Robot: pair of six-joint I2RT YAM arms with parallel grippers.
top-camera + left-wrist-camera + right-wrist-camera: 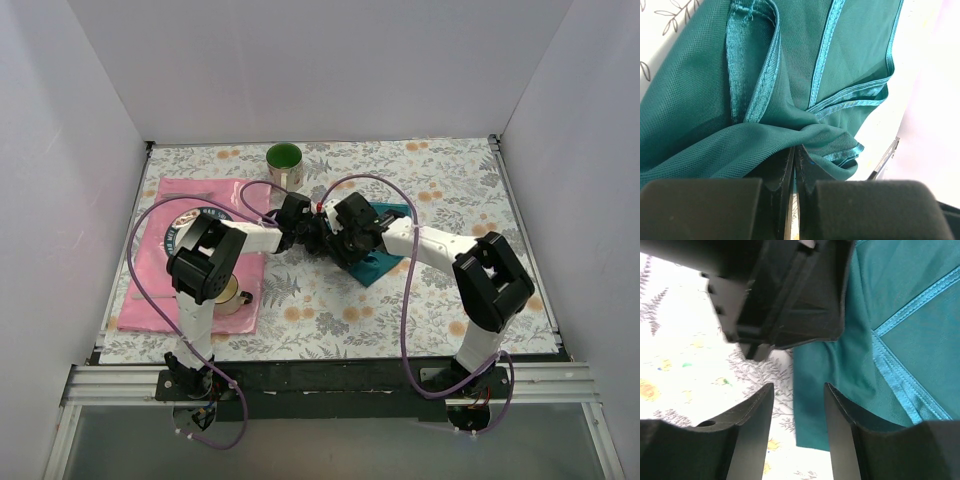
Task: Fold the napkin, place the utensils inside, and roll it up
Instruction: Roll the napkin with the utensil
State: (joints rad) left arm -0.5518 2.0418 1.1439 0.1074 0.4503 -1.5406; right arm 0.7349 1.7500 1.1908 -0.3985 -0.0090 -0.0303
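Note:
The napkin [790, 70], a dark teal cloth with shiny hems, lies bunched in folds at the table's middle; one corner [384, 264] shows under the arms. My left gripper [794, 156] is shut, pinching a fold of the napkin at its tips. In the top view it [308, 226] meets my right gripper [336, 238] nose to nose. The right gripper [798, 386] stands open just above the napkin's edge [812, 405], with nothing between its fingers. A slim metal-edged piece [886, 156] peeks out past the cloth; I cannot tell whether it is one of the utensils.
A green mug [284, 163] stands at the back centre. The pink placemat [160, 290] lies at the left with a plate [180, 228] and a small cup [234, 295] on it, partly hidden by the left arm. White walls surround the floral tabletop [440, 180].

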